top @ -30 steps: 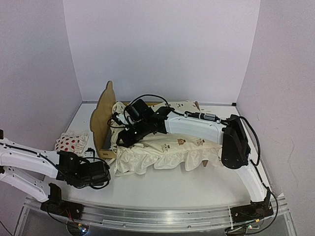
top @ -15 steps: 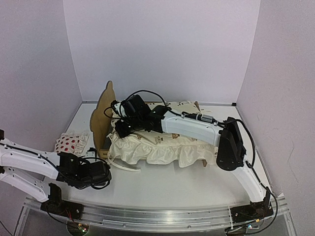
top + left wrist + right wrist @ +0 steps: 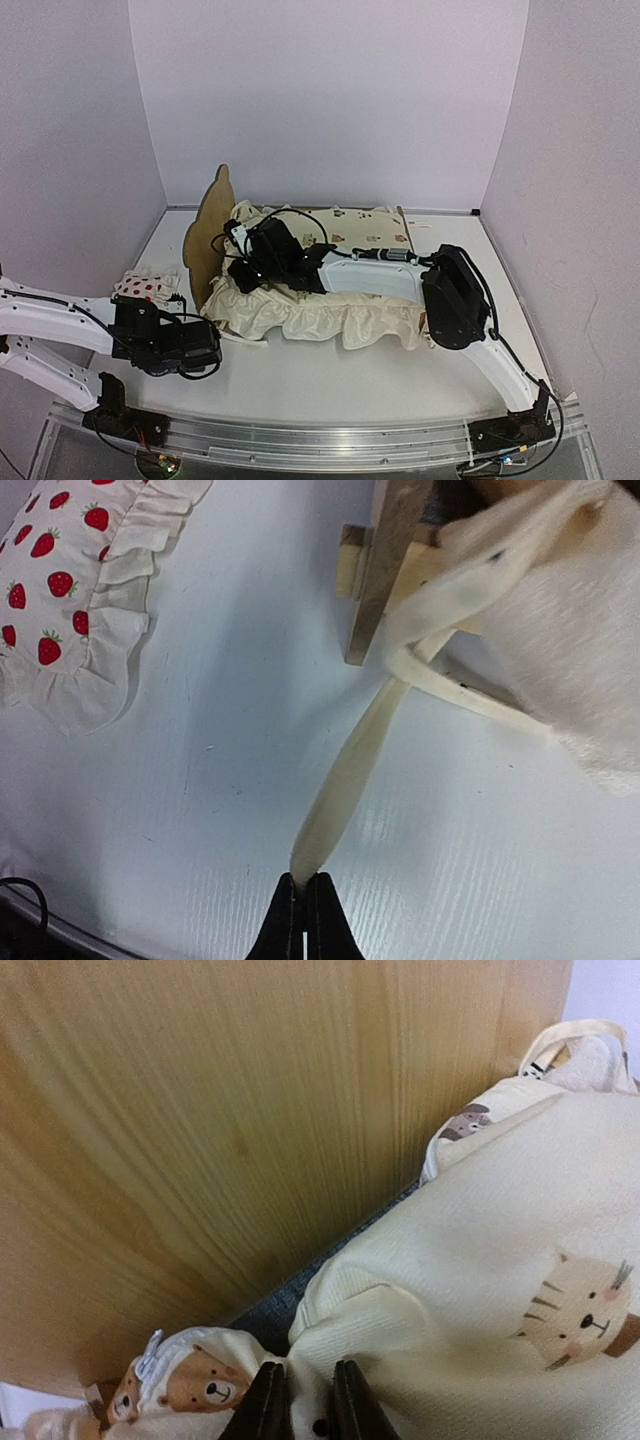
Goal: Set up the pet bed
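Tabletop scene, seen from above and from both wrists: the pet bed (image 3: 205, 240) stands on the white table (image 3: 350, 385) toward its back, its bear-ear headboard (image 3: 250, 1110) upright at the left end and the frame running off to the right. A cream cushion (image 3: 330, 312) printed with small animal faces lies over the frame, its ruffle hanging down the near side; a strip of the dark grey base (image 3: 290, 1305) shows where cushion meets headboard. The right gripper (image 3: 305, 1405) reaches in from the right and sits low on the cushion just beside the headboard, with its jaws narrowly apart and cream cloth between them – whether they actually pinch it cannot be told. The left gripper (image 3: 302, 910) is held a little above the table near the bed's left near corner, jaws closed on the end of a cream tie strap (image 3: 350, 770) that leads back to the cushion. A strawberry-print pillow (image 3: 70, 600) lies on the table left of the bed – apart from both grippers
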Robot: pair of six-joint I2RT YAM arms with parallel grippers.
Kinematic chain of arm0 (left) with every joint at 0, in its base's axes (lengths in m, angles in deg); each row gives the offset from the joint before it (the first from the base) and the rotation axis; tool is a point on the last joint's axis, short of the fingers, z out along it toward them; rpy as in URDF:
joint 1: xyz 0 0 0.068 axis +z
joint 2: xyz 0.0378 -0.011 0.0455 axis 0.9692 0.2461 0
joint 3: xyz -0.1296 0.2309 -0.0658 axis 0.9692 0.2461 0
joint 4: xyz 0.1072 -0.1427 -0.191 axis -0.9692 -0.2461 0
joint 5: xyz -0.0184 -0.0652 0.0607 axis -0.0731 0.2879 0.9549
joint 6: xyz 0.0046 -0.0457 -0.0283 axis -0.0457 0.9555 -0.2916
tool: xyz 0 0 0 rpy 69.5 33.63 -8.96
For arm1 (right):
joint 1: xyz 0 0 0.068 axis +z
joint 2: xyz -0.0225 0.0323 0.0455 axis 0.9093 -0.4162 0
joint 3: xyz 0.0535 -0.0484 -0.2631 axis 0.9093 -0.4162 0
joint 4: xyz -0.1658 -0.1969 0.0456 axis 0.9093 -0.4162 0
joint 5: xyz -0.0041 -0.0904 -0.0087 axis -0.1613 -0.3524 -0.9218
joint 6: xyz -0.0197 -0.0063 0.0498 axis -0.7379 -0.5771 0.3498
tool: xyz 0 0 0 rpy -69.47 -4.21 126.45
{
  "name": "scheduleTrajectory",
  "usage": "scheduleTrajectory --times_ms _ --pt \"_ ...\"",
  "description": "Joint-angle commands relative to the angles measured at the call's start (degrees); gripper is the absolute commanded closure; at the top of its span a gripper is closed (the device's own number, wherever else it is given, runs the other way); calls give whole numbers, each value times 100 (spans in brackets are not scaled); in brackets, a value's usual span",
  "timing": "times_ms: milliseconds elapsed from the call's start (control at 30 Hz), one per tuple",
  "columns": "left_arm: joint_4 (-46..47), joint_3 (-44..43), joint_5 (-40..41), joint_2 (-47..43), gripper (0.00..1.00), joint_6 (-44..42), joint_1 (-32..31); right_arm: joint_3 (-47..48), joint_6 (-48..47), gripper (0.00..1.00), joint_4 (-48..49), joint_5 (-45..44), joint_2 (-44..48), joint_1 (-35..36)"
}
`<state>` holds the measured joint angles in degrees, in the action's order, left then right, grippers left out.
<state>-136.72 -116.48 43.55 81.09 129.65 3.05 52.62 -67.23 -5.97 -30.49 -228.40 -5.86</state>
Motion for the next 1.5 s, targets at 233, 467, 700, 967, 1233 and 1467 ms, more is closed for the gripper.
scheduleTrajectory --times_ms 233,467,700,967,1233,1467 --pt "-1128 -1888 39 -191 100 -981 -24 -971 -55 37 227 646 1450 -8" --pt "-1904 -3123 683 78 100 -1200 -15 -1695 -139 23 171 497 2227 -5" --pt "-2386 -3883 943 253 100 -1288 -19 -2767 -11 21 179 510 3001 -2" --pt "-1570 -2331 -244 -154 100 -1162 -26 -3627 89 29 113 1586 3193 11" --pt "-905 -1063 -1263 -395 100 -1019 -20 -3590 -316 39 -377 -136 2924 18" --pt "-731 -572 -1608 -265 97 -813 -26 -3558 -747 39 -506 -1130 2959 -1"
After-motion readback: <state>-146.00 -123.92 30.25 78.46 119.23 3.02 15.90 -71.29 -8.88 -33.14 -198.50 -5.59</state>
